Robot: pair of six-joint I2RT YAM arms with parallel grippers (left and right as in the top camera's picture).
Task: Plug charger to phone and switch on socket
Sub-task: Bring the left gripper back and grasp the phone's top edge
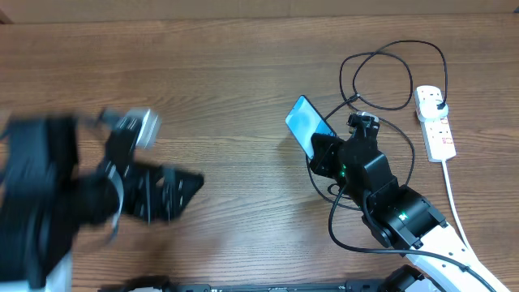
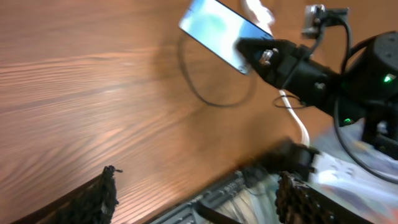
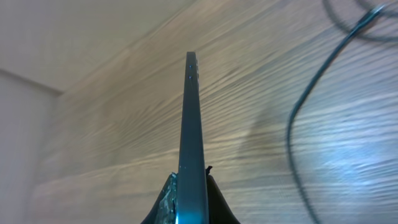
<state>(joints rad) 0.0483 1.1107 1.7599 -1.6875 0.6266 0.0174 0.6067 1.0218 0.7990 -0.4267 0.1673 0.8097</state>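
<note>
The right hand [image 1: 321,148] pinches the phone [image 1: 306,123] at one end, long axis reaching leftward above the worktop [image 1: 243,81]; the charger [image 3: 291,127] loops beside that arm, far from the spread left hand [image 1: 186,191].

Blur and cover
My left gripper [image 1: 183,195], left of the phone [image 1: 306,123], is smeared; the phone's lower end is hidden.
</note>
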